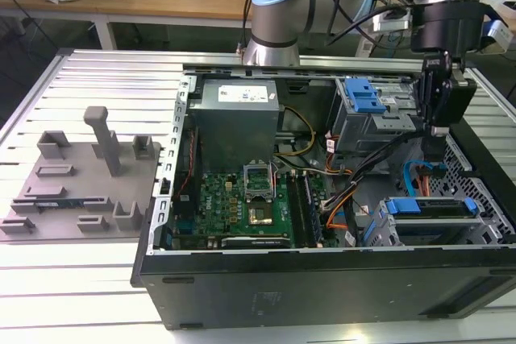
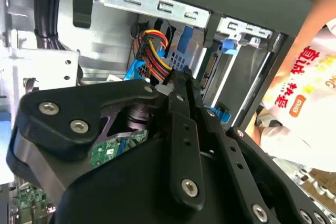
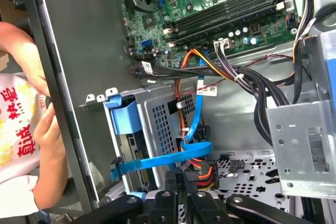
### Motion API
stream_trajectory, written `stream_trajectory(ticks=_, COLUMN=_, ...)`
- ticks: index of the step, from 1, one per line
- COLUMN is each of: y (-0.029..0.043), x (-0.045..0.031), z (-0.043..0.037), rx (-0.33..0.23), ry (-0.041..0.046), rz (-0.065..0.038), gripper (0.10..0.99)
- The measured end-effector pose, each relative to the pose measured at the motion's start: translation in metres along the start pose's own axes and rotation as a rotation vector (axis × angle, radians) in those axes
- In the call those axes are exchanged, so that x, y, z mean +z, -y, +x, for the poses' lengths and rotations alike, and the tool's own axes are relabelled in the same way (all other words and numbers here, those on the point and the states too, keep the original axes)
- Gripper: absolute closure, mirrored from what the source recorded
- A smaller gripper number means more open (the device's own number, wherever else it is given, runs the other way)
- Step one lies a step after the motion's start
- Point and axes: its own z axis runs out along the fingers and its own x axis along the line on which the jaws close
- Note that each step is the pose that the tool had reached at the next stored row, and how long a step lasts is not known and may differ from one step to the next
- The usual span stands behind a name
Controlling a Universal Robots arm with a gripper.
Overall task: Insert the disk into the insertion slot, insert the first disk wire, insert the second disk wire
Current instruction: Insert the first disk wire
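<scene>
An open PC case (image 1: 322,283) is lying on a slatted bench (image 1: 89,288). The disk (image 1: 431,207), in its blue carrier, is sitting inside the insertion slot (image 1: 385,233), the low grey cage toward the exterior view's right. The gripper (image 1: 436,147) is reaching down into the case just beside that cage. Its fingers (image 2: 181,108) are pressing close together and appear to be pinching the plug of a red/yellow/black wire bundle (image 2: 152,43). A blue flat cable (image 3: 195,121) is curving nearby, and a person's hand (image 3: 48,129) is visible beyond the case edge. Judging by looks, the wire is light & floppy w/ a small stiff plug, prob. keyed, so it is best held by the plug body, not the strands. The disk is likely dense & shock-sensitive, so take it by the carrier.
</scene>
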Motion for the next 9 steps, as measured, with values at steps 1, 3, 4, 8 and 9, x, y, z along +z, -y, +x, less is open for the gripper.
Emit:
stream_trajectory(ticks=1, y=0.0032, x=0.0001, z=-0.0008, rx=-0.013, ry=0.0001, rz=-0.008, gripper=0.922)
stream_trajectory(ticks=3, y=0.0037, x=0.0002, z=-0.0010, rx=-0.039, ry=0.0000, rz=-0.014, gripper=0.922)
stream_trajectory(ticks=4, y=0.0037, x=0.0002, z=-0.0009, rx=-0.069, ry=0.0028, rz=-0.006, gripper=0.922)
stream_trajectory(ticks=8, y=0.0038, x=0.0002, z=-0.0009, rx=-0.145, ry=0.0131, rz=0.016, gripper=0.922)
stream_trajectory(ticks=9, y=0.0038, x=0.0002, z=-0.0009, rx=-0.146, ry=0.0215, rz=0.015, gripper=0.922)
